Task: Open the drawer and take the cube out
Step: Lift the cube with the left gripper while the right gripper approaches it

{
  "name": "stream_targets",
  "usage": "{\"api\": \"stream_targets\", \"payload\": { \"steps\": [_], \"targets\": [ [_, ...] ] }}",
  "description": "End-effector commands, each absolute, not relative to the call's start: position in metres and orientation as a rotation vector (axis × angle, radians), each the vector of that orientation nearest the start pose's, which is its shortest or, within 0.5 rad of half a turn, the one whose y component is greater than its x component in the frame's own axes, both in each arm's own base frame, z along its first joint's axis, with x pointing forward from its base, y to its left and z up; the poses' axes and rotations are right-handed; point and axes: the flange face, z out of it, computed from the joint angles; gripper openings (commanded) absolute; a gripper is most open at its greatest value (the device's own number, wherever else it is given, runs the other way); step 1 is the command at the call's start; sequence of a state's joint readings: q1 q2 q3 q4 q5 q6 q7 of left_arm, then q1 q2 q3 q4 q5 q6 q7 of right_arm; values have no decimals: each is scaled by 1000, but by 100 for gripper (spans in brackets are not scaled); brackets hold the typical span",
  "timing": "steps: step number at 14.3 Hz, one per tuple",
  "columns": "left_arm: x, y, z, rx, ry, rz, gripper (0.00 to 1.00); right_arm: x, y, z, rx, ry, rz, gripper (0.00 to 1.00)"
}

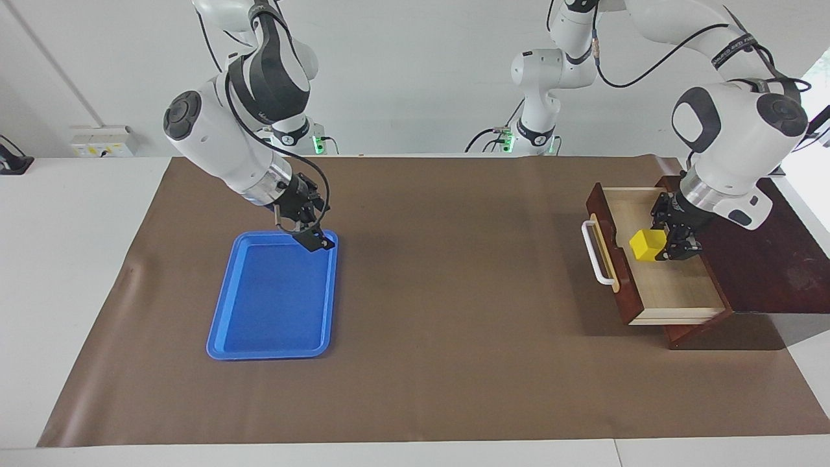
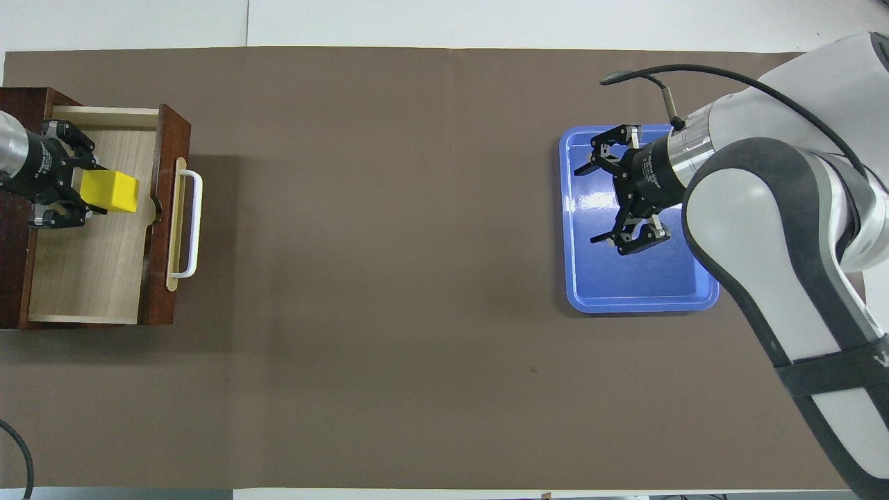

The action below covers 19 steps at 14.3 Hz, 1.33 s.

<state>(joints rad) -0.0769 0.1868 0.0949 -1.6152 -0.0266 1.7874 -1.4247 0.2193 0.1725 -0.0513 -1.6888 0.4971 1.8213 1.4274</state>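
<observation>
The drawer (image 1: 677, 295) stands pulled open out of its dark reddish-brown cabinet (image 1: 771, 259) at the left arm's end of the table, its white bar handle (image 1: 597, 253) toward the table's middle. My left gripper (image 1: 663, 243) is inside the drawer, shut on the yellow cube (image 1: 647, 245), which sits between its fingers well above the light wood floor. In the overhead view the drawer (image 2: 90, 278), the cube (image 2: 114, 192) and the left gripper (image 2: 87, 187) show the same grip. My right gripper (image 1: 310, 233) hangs open and empty over the blue tray (image 1: 272, 305).
The blue tray (image 2: 639, 285) lies on the brown mat (image 1: 454, 272) toward the right arm's end of the table, with the right gripper (image 2: 590, 205) over the part of it farther from the robots. White table shows around the mat.
</observation>
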Motion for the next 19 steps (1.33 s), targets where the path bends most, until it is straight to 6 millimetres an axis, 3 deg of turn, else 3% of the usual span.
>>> {"api": "stream_targets", "payload": {
  "steps": [1, 4, 7, 10, 13, 15, 17, 19],
  "targets": [
    [628, -49, 548, -2332, -2109, 85, 0, 616, 166, 507, -2137, 1704, 519, 100],
    [620, -107, 562, -2196, -2223, 117, 0, 633, 180, 510, -2139, 1670, 506, 100],
    [600, -194, 571, -2141, -2313, 42, 0, 661, 199, 490, -2048, 1653, 622, 100],
    [587, -236, 567, -2109, -2382, 51, 0, 672, 219, 476, -2015, 1639, 662, 100],
    [578, -276, 560, -2107, -2448, 23, 0, 666, 225, 459, -1999, 1640, 720, 100],
    [565, -310, 542, -2155, -2380, -40, 0, 660, 227, 448, -2014, 1642, 740, 100],
    [563, -324, 523, -2146, -2343, -78, 0, 650, 244, 448, -2043, 1620, 749, 100],
    [562, -333, 516, -2155, -2324, -70, 0, 638, 264, 453, -2097, 1555, 710, 100]
  ]
}}
